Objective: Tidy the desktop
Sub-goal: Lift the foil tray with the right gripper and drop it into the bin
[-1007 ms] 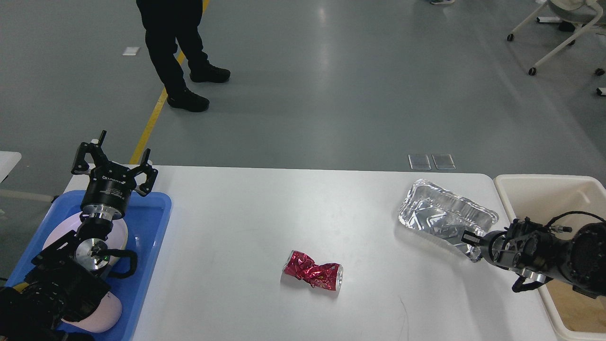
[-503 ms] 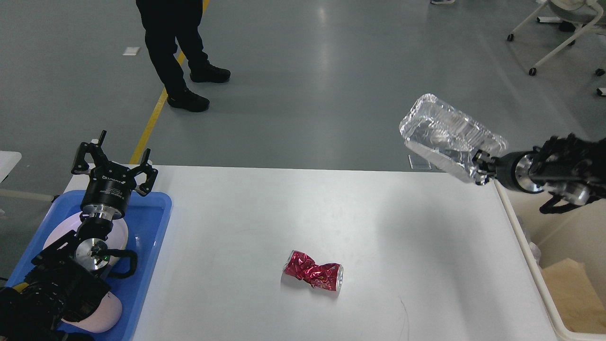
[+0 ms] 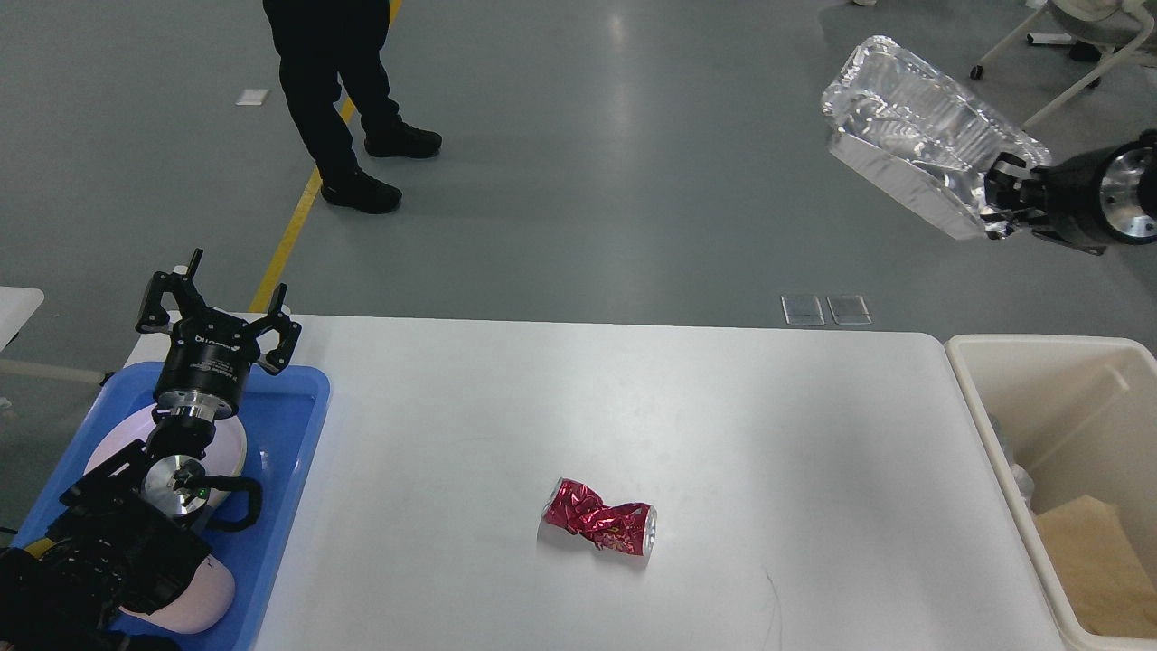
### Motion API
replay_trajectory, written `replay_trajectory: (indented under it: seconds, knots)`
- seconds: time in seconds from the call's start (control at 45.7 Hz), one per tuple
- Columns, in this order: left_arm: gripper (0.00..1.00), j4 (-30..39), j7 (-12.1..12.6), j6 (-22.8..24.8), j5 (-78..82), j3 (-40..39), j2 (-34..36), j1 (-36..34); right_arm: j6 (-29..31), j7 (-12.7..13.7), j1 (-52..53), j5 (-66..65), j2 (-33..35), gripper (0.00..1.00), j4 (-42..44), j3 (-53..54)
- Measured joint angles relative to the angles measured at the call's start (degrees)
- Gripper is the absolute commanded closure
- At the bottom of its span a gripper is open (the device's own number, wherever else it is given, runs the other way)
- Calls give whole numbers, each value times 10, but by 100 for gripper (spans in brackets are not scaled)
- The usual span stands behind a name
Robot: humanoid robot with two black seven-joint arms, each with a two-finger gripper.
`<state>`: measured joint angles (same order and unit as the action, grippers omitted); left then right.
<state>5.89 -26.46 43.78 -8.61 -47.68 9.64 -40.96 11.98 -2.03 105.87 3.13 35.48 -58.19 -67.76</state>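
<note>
The white desktop (image 3: 578, 407) fills the lower middle of the head view. A crushed red can (image 3: 600, 522) lies on it near the front centre. My right gripper (image 3: 992, 194) is shut on the near edge of a crumpled foil tray (image 3: 922, 127) and holds it high in the air, above and beyond the table's far right corner. My left gripper (image 3: 217, 303) is open and empty, pointing level over the far end of the blue tray (image 3: 289, 425) at the table's left.
The blue tray holds white plates (image 3: 194, 597) under my left arm. A beige bin (image 3: 1067, 407) with paper scraps stands past the table's right edge. A person in black (image 3: 339, 99) stands on the floor beyond the table. A white chair (image 3: 1076, 54) is far right.
My right gripper has lifted the foil tray from the desktop's far right, up and to the right, high above the bin's far side. The left arm and red can have not moved.
</note>
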Motion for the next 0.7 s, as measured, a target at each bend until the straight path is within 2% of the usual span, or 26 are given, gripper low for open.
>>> replay_trajectory:
  seconds: [0.219,0.438,0.481,0.503,0.547,0.613,0.635,0.7]
  knots:
    - [4,0,0,0,0,0,0,0,-9,3,-212,6,45,100,169,-4]
    - [4,0,0,0,0,0,0,0,-44,3,-403,40,49,100,280,19]
    - [4,0,0,0,0,0,0,0,-48,3,-435,53,47,85,295,28]
    - [4,0,0,0,0,0,0,0,-50,3,-458,63,45,70,307,36]
    - [4,0,0,0,0,0,0,0,-53,3,-493,76,41,50,327,53]
    - [4,0,0,0,0,0,0,0,-65,3,-537,83,32,10,351,83]
    - [4,0,0,0,0,0,0,0,-70,3,-551,84,28,1,357,92]
    - [4,0,0,0,0,0,0,0,-93,2,-591,84,20,0,378,125]
